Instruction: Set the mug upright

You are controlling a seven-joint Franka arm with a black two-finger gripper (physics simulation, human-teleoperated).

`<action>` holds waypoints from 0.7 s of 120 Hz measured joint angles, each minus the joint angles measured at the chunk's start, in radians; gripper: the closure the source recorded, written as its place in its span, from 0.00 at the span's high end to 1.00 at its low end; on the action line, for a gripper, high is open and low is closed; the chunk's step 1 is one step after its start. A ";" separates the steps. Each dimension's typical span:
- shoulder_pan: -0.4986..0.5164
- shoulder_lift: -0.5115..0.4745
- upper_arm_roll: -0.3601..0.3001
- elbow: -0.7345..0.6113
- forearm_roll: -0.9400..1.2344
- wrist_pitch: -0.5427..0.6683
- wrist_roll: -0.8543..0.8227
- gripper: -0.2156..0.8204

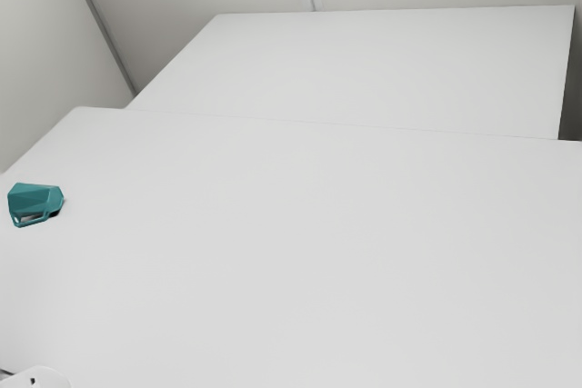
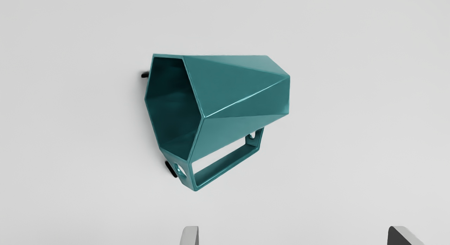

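With your tool (image 2: 293,235) set wide and empty, the mug (image 2: 232,97) lay on its side on the worktop (image 1: 318,261), toward the exterior view's left; the step in hand was likely the approach, requiring you to align before gripping.

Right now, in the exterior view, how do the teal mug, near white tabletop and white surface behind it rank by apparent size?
1. Near white tabletop
2. White surface behind it
3. Teal mug
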 joint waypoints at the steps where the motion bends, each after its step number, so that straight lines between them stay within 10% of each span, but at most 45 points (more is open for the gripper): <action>1: 0.000 0.003 0.000 0.004 0.000 -0.001 -0.001 0.77; 84: -0.039 0.156 0.007 0.147 -0.067 0.015 -0.053 0.77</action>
